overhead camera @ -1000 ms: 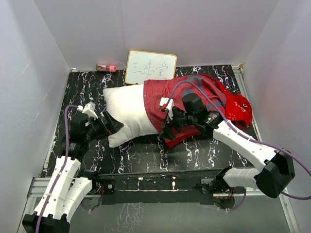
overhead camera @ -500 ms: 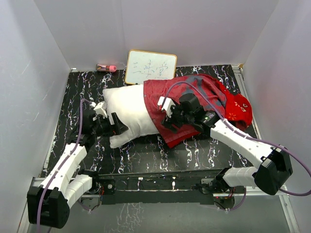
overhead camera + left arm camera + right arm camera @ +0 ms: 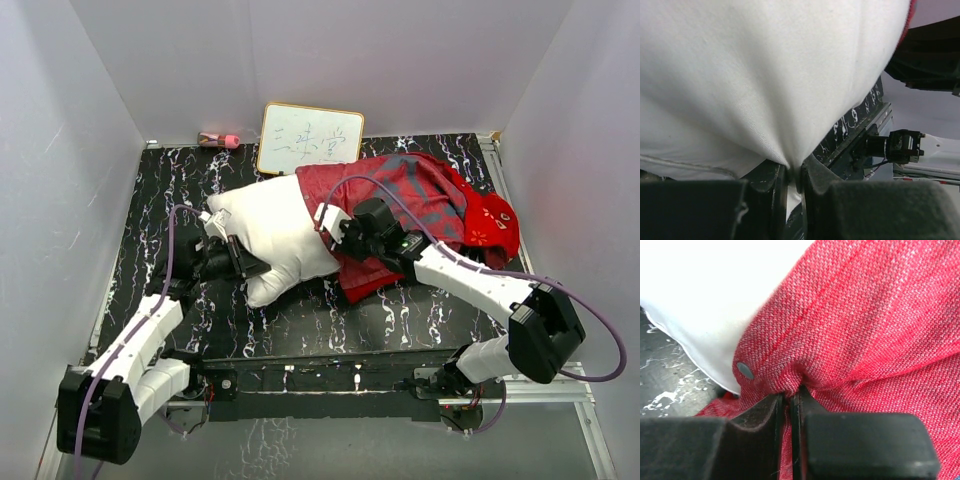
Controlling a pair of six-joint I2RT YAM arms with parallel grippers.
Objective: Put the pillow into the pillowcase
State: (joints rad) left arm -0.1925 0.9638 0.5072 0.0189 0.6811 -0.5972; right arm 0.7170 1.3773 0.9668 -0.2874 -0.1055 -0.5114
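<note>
A white pillow (image 3: 272,232) is lying across the middle of a dark marbled surface (image 3: 330,322). Its right end is sitting inside the open mouth of a red pillowcase (image 3: 435,195), and its left half is lying bare. The rest of the pillowcase is sprawling to the right, thin and crumpled, with its far end bunching near the right edge of the surface. The left pincer (image 3: 243,263) is clamping a fold of the pillow at its near left edge. In the left wrist view, white cloth is being drawn into a tight pleat between the closed jaws. The right pincer (image 3: 335,228) is clamping the hem of the pillowcase mouth on the near side, where red cloth is overlapping white. In the right wrist view, the red weave is puckering into the closed jaws just beside a small grey snap (image 3: 744,370). The two grips seem to be working against each other on purpose. The left arm is probably bracing the pillow or feeding it rightward, while the right arm is holding the hem so the mouth can be drawn leftward over the pillow. About half of the pillow is showing outside the case, so the task looks roughly halfway done. A small whiteboard (image 3: 308,140) is leaning against the back wall, right behind both.
</note>
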